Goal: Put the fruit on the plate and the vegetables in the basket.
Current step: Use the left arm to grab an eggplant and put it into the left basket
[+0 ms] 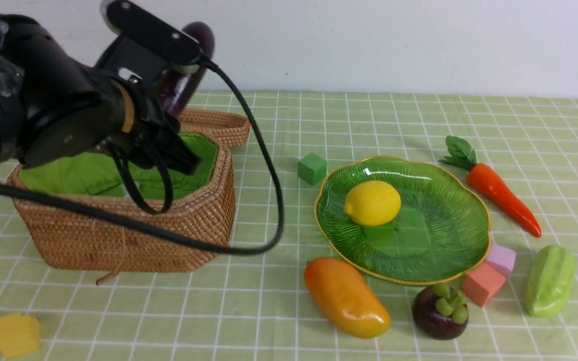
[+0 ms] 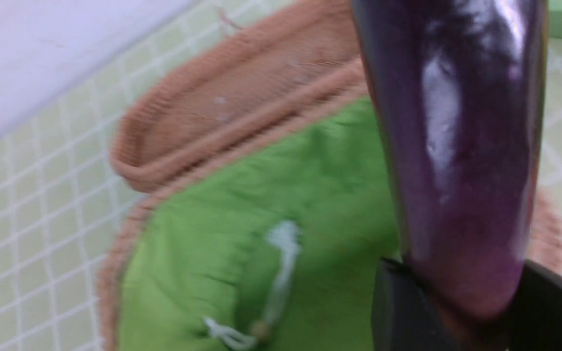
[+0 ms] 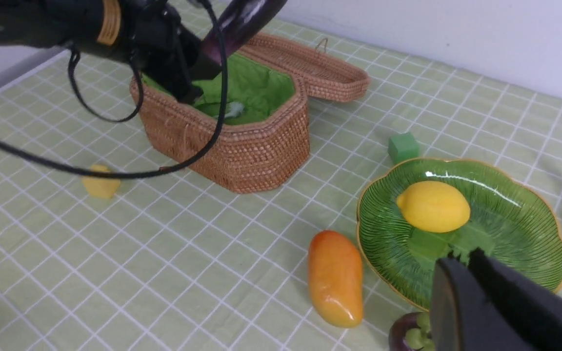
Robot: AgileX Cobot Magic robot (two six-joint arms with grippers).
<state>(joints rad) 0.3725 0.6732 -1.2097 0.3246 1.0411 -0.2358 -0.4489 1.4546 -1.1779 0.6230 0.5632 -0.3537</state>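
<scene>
A pale green cloth with a white grid covers the worktop (image 1: 269,311), which ends at a plain white wall (image 1: 369,40). The left arm reaches in from the robot's left with a black cable looping below it. The left end effector (image 1: 171,118) hangs over the open basket (image 1: 133,235), jaws partly open and clamped on the lower end of the dark purple eggplant (image 1: 188,75). The eggplant slants up and away from it, above the green lining. The woven lid (image 1: 219,125) lies just beyond it, against the basket's far side. The right end effector (image 3: 464,256) shows only in its own wrist view, jaws drawn to a thin seam and empty. It sits over the near edge of the green plate (image 1: 444,240), and the lemon (image 1: 372,202) rests on the plate just ahead of its tips. The mango (image 1: 345,297) lies to its left on the cloth, and the mangosteen (image 1: 439,313) is close beneath it. The carrot (image 1: 502,198) and the pale green ridged piece (image 1: 550,281) lie on its right, beside the plate.
</scene>
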